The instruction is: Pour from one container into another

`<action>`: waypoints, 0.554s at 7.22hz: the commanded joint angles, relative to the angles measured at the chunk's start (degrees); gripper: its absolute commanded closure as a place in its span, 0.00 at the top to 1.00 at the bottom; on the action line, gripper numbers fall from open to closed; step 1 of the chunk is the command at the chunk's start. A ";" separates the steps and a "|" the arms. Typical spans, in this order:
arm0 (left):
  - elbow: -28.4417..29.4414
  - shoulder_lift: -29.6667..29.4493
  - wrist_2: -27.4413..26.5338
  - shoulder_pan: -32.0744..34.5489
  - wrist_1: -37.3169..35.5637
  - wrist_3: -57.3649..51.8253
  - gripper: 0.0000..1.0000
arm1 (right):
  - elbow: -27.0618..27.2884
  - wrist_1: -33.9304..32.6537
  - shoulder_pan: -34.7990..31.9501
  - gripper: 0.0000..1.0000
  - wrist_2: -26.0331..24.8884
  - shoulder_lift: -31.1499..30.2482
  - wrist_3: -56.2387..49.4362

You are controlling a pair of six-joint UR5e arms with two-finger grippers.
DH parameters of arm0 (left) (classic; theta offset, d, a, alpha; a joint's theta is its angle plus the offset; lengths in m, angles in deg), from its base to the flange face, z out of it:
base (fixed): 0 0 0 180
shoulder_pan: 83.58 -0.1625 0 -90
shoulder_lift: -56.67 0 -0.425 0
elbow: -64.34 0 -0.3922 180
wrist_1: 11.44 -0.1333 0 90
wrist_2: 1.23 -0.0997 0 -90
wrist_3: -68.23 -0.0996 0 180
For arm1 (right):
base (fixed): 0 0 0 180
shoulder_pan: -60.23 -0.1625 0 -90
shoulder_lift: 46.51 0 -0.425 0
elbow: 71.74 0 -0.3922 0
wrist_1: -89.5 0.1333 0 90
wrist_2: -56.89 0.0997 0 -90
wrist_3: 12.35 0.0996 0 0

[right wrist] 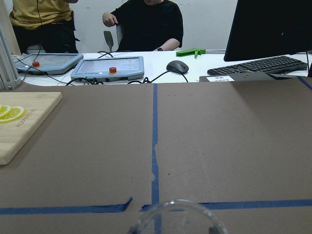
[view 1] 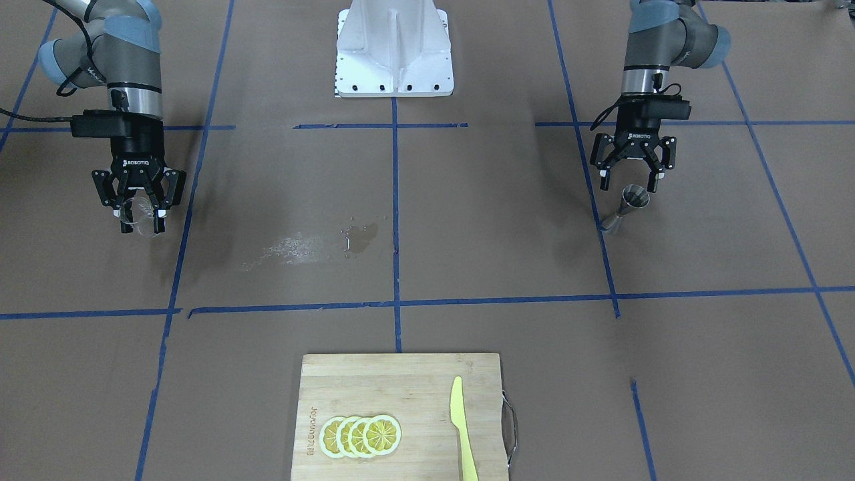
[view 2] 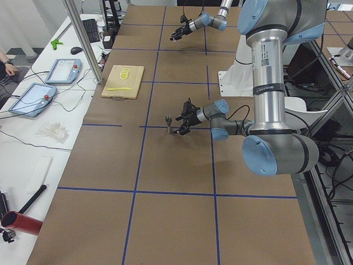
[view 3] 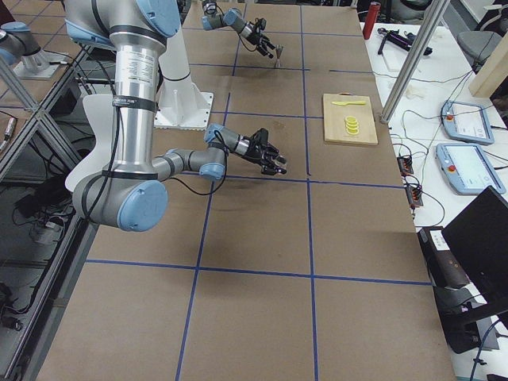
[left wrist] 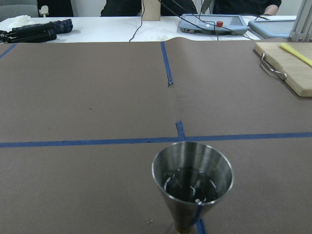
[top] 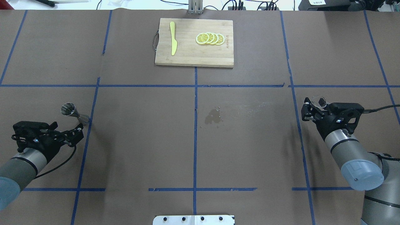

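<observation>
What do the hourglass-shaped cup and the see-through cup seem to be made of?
Hourglass cup: probably steel, with a dull grey finish; it is opaque, with soft reflections inside its bowl. See-through cup: probably glass, maybe clear plastic; the table shows through it.

Glass cup [view 1: 141,217] looks glossy; steel jigger [left wrist: 192,178] dull.

Left arm: reaches out low at its own side, wrist angled forward and down. Left claw [view 1: 632,179]: fingers spread apart, gripping nothing. Right arm: posed likewise at the opposite side. Right claw [view 1: 141,219]: fingers closed on the glass measuring cup [top: 321,100].
</observation>
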 commanded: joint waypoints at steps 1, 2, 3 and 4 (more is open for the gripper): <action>-3.15 1.78 5.35 0.09 0.00 -2.10 1.00 | -5.03 5.91 1.60 0.00 -1.69 0.07 1.20; -5.87 4.50 7.29 0.09 0.00 -2.73 1.00 | -5.22 5.93 2.47 0.00 -2.56 0.07 1.20; -7.02 5.48 7.83 0.01 0.00 -2.74 1.00 | -5.83 5.93 4.05 0.00 -3.87 0.07 1.20; -6.95 5.58 7.83 0.01 0.00 -2.74 1.00 | -6.10 5.93 5.37 0.00 -4.76 0.07 1.20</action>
